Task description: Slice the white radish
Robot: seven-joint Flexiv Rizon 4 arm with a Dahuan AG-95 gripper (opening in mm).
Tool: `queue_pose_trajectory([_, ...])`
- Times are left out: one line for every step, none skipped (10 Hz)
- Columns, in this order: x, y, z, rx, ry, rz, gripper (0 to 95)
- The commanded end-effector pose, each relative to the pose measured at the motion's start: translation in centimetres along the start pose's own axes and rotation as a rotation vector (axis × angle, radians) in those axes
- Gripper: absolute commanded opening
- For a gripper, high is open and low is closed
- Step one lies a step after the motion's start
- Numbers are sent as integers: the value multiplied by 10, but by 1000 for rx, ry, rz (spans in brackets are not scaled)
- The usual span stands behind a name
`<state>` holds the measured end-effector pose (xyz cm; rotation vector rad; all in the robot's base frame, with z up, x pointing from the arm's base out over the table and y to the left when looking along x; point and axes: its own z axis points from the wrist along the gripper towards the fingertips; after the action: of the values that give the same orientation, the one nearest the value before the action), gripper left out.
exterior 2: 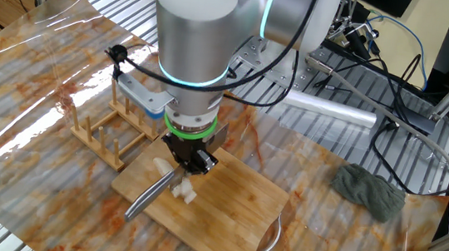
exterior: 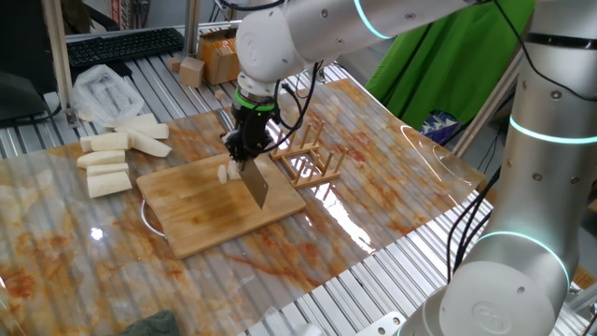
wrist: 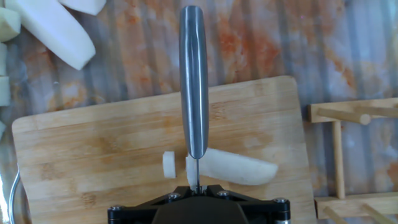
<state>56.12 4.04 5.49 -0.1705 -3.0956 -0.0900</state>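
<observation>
Resting on the pale bamboo cutting board [wrist: 124, 155], the short creamy-white radish chunk [wrist: 239, 167] lies towards the board's right edge in the hand view, with one thin round slice [wrist: 168, 164] already parted from it and lying just left of the cut. Left of the board in that view, well off its edge, lie longer white radish sticks [wrist: 53, 28] on the marbled orange-and-white bench [wrist: 261, 37]. The black two-finger gripper [exterior: 248, 142] is pressed together on the blade of a grey steel knife [wrist: 193, 81], pointing straight down over the board, and the blade stands at the chunk's left end, seemingly into it.

Right of the board stands a light wooden peg rack [wrist: 348, 155].

As a judgement, the chunk is light, firm and crisp, moist at the cut faces and so likely slippery; being roundish, it could roll or skid under a sideways push. Nothing steadies it, so a straight downward press suits best.

Its long axis runs left to right across the hand view, crosswise to the blade, with the tapered tip pointing towards the rack.
</observation>
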Motion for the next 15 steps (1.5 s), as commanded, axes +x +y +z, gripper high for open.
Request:
queue_pose_trajectory([-1,1,4,1,7,6,0])
queue_pose_trajectory([-1,1,4,1,9,8,0])
queue_pose_trajectory([-1,1,7,0,4,10,0])
queue_pose_trajectory([-1,1,5,3,6,10,0])
queue_pose_trajectory([0,0,1,-3,9,11,0])
queue_pose_trajectory([0,0,1,2,6,11,0])
queue_pose_trajectory([0,0,1,3,6,11,0])
queue_pose_trajectory([0,0,0,1,8,11,0])
queue_pose_trajectory([1,0,-2,2,8,10,0])
queue_pose_trajectory([1,-1,-5,2,8,11,0])
queue_pose_trajectory([2,-1,-8,3,9,11,0])
queue_pose_trajectory([3,-1,-12,5,10,10,0])
queue_pose_trajectory([3,-1,-11,2,16,10,0])
queue_pose_trajectory([2,0,-3,-1,16,11,0])
queue_pose_trajectory([0,2,9,-3,10,11,0])
